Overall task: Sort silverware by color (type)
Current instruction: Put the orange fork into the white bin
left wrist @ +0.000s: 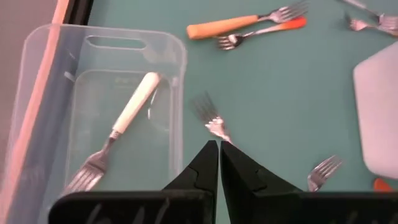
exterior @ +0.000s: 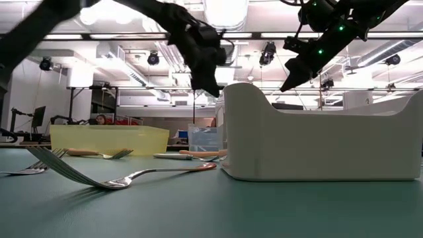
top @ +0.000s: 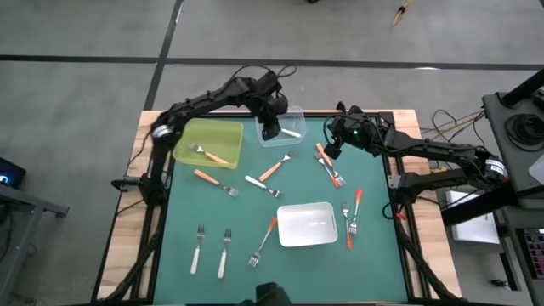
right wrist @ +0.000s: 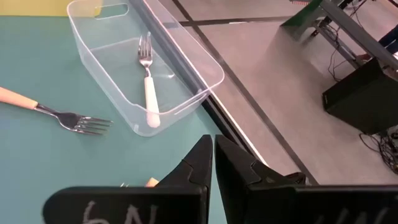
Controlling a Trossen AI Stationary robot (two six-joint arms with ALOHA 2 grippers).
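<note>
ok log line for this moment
left tool: shut, above clear plastic tray | white-handled fork: inside it | right tool: shut, empty

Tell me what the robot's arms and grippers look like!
Both arms are black and jointed. The left gripper has two pointed black fingers. So does the right gripper, with white scribbled marks on its base. Tiny green lights glow on the right arm.

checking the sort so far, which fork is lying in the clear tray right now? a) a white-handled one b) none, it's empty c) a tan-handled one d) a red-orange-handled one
a: the clear tray holds a single white-handled fork, also seen in the left wrist view and the high view; the tan-handled fork lies in the yellow tray instead.
</note>
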